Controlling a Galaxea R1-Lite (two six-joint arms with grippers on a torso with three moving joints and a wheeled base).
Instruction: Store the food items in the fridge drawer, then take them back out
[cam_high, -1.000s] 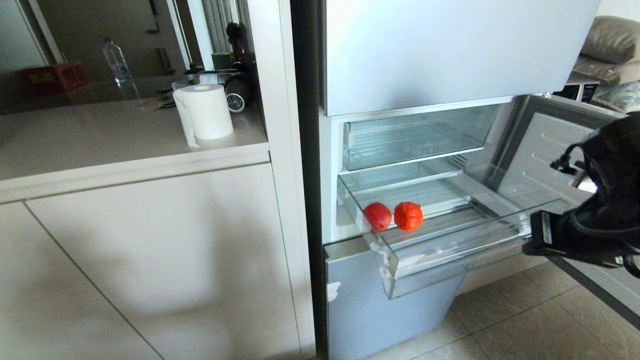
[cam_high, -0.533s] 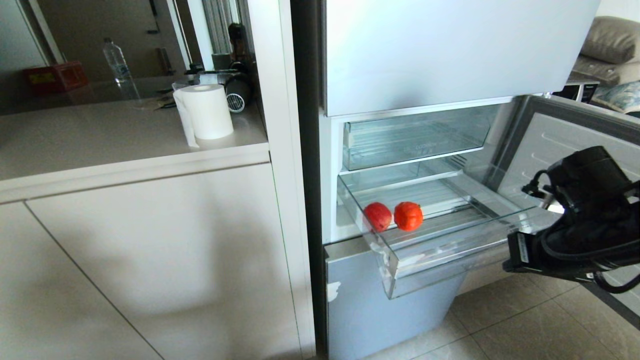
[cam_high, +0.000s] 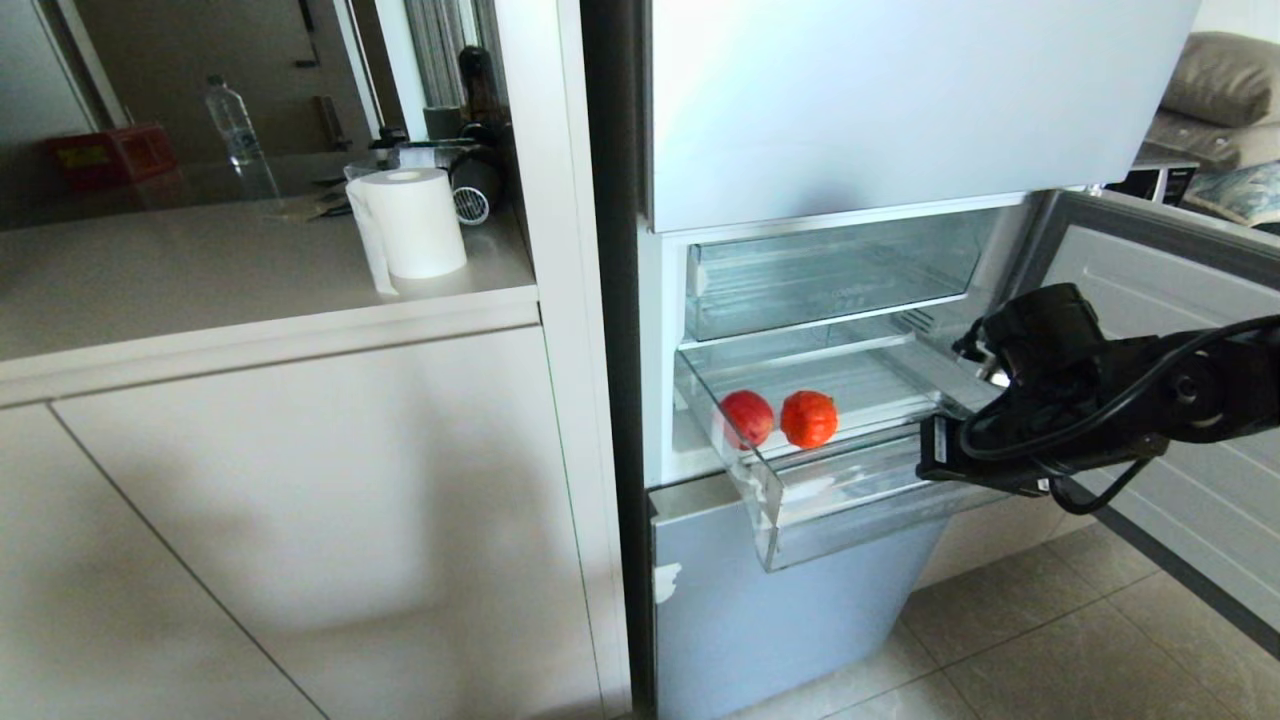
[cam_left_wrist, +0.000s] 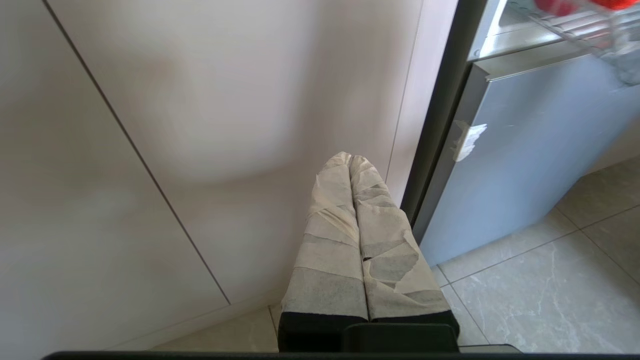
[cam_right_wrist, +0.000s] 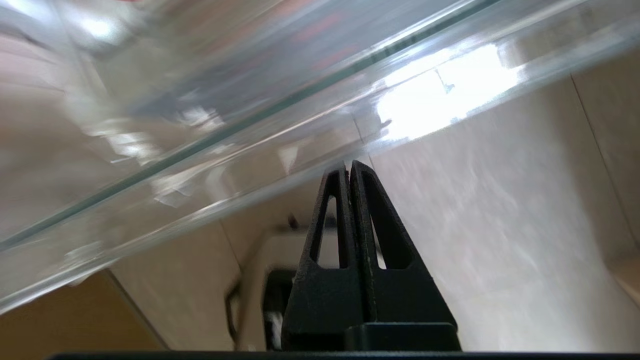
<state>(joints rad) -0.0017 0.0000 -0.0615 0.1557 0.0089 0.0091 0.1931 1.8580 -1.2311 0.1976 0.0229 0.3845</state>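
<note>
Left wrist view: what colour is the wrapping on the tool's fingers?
Off-white tape wrapping over the black left tool fingers, best seen in the left wrist view.

the fridge drawer (cam_high: 800, 500) top stands open above the 2 food items (cam_high: 778, 419) at its left front corner; the right gripper (cam_high: 935, 462) blocks its front right edge, the upper drawer (cam_high: 830, 275) overhangs its back.

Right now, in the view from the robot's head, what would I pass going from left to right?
Water bottle → paper roll → smooth red fruit → ribbed orange-red fruit → the right tool, shut, at the clear drawer's front.
</note>
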